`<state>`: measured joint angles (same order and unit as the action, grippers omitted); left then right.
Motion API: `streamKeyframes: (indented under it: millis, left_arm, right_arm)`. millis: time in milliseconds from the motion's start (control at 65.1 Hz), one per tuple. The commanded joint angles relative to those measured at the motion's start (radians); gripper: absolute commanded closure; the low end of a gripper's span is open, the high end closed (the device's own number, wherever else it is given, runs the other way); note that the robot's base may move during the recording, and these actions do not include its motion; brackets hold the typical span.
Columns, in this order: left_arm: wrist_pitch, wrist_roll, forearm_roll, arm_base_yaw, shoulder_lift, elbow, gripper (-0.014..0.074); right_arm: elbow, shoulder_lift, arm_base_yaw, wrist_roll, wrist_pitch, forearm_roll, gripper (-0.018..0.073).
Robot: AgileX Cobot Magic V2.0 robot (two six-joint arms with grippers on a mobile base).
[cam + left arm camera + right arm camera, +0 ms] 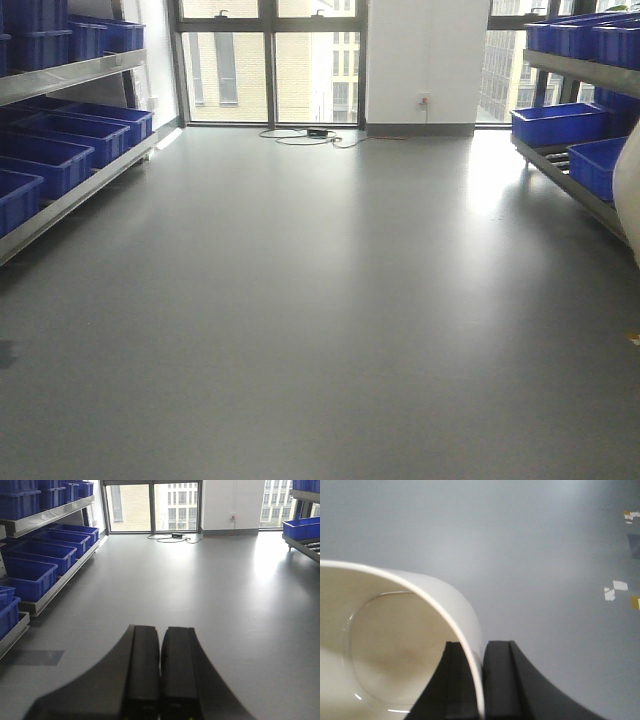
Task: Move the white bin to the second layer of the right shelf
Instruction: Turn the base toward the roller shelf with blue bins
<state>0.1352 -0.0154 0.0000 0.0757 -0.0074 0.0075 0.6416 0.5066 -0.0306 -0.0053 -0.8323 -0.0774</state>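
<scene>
The white bin (395, 645) is shiny and cream-white, with a smooth round rim and a rounded bottom. The right pincer (482, 650) is squeezed on its wall, one finger inside and one outside, and holds it over the grey floor (545, 540). The left pincer (160, 635) is closed tight with nothing in it.

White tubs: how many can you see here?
1. The white bin has its wall pinched between the right jaws; its side seemingly shows at the front view's right edge. The left jaws are shut, empty. More may sit out of frame.
</scene>
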Motion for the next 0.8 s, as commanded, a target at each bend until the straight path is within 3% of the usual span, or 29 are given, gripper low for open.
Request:
streamKeyframes:
  millis: [0, 783]
  left_arm:
    - [-0.087, 0.003, 0.0, 0.004, -0.016, 0.037, 0.0512]
    - [-0.087, 0.003, 0.0, 0.004, -0.016, 0.037, 0.0512]
  right_arm:
    - [0.029, 0.002, 0.008, -0.005, 0.087, -0.008, 0.0511]
    - [0.029, 0.002, 0.008, -0.005, 0.087, -0.008, 0.0511]
